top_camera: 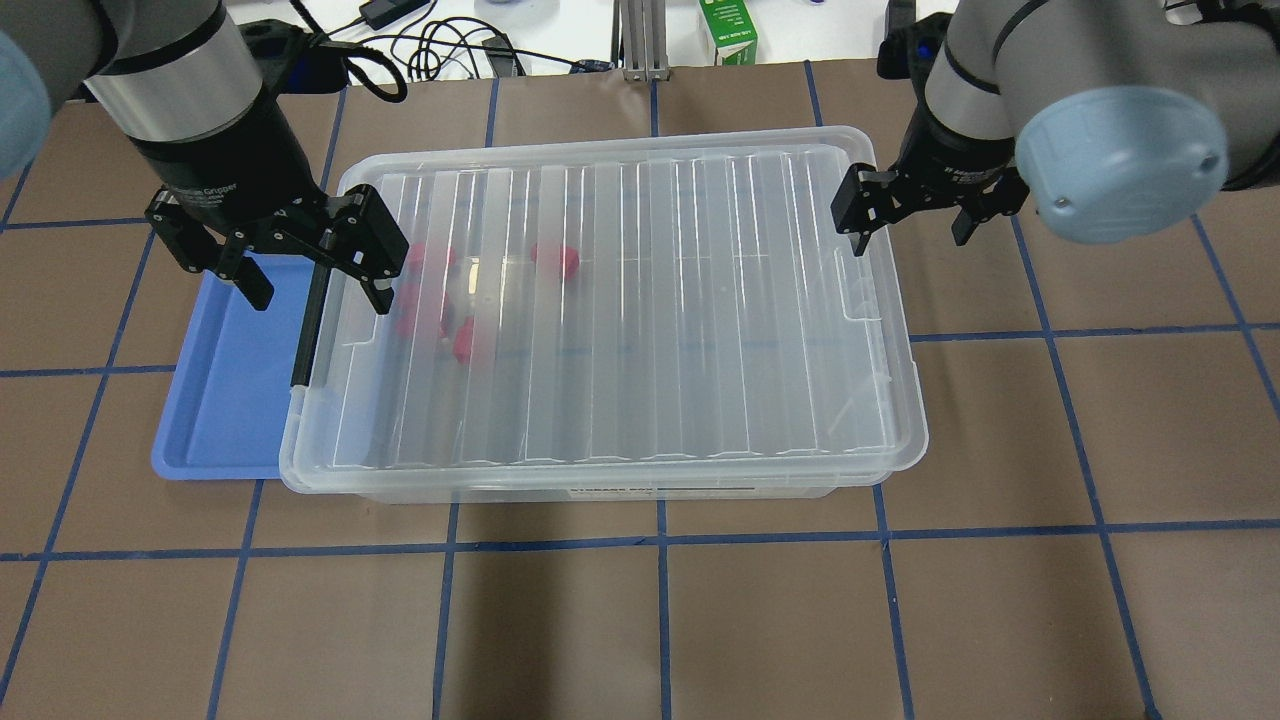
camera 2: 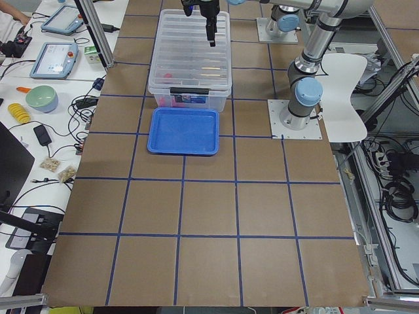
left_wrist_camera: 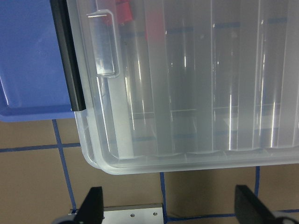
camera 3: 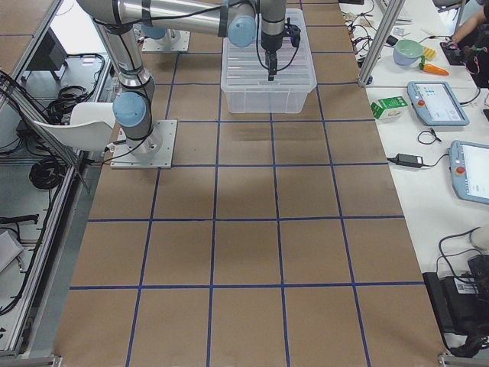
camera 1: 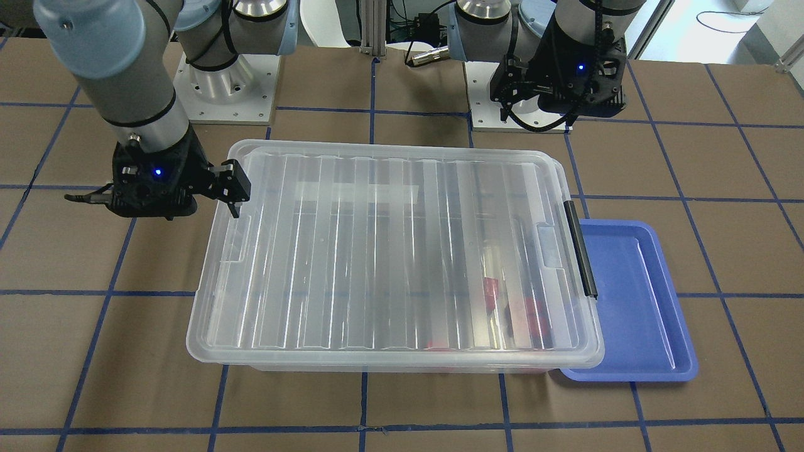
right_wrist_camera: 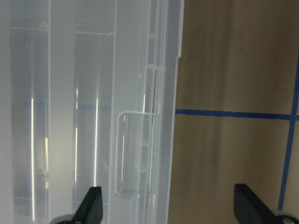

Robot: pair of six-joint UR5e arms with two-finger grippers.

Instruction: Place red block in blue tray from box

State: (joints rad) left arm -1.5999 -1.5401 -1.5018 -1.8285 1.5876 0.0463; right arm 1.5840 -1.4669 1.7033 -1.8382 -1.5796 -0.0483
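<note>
The box [top_camera: 640, 300] is a clear bin with its ribbed lid on and a black bar latch [top_camera: 308, 320] at its left end. Several red pieces [top_camera: 555, 258] show blurred through the lid near that end; I cannot tell which is the red block. The blue tray [top_camera: 225, 400] lies empty against the latch end, partly under the box rim. My left gripper [top_camera: 318, 298] is open above the latch end, both fingers over the lid. My right gripper [top_camera: 910, 240] is open above the box's other end, astride its rim.
A green carton [top_camera: 735, 30] and cables lie beyond the table's far edge. The arm bases [camera 1: 226, 81] stand behind the box. Side benches hold tablets [camera 2: 55, 59] and a bowl [camera 2: 40, 98]. A white chair [camera 2: 344, 85] stands by the robot.
</note>
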